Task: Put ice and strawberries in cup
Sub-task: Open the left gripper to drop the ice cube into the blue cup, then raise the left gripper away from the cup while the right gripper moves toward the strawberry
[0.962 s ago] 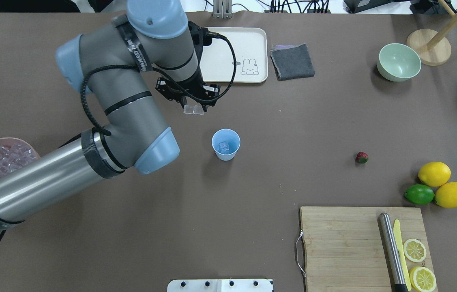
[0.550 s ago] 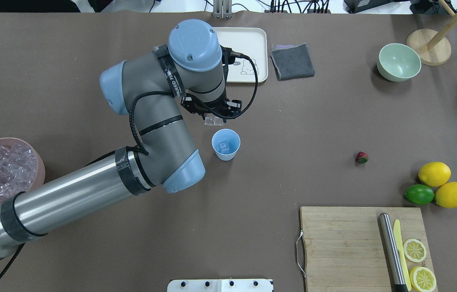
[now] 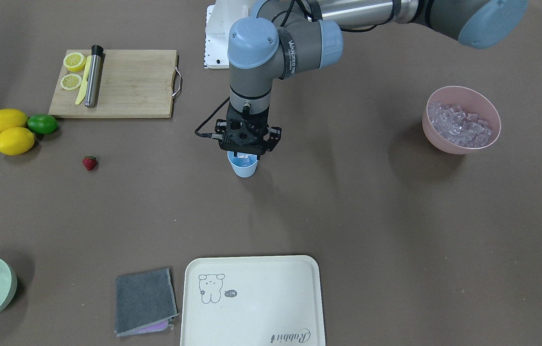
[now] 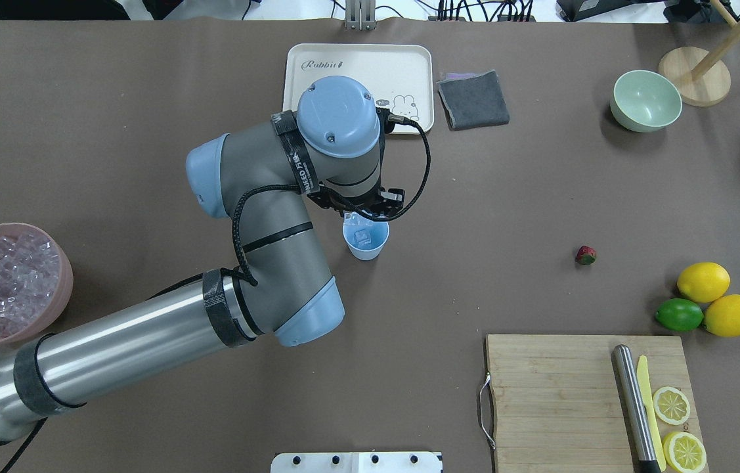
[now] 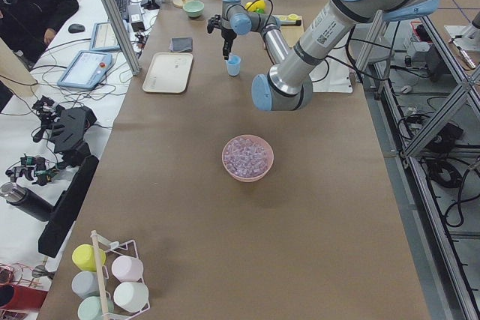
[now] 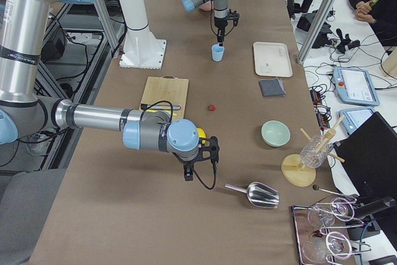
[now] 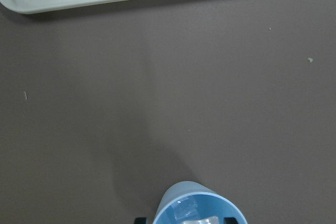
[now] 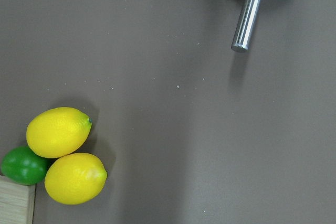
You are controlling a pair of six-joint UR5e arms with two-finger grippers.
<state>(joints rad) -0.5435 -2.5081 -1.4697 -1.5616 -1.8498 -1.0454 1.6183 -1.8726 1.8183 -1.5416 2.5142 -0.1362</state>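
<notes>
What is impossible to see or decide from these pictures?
1. The left end effector: how firmly it grips the ice is unclear. Its wrist hides it in the overhead view, and its own body does in the front-facing view.
2. The ice in the cup: the count is unknown, because the left wrist view's bottom edge cuts it off.

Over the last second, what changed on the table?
The left hand carried its ice cube from beside the tray toward the robot, to just over the cup, and apparently still grips it. The cup, strawberry and pink bowl stayed put.
</notes>
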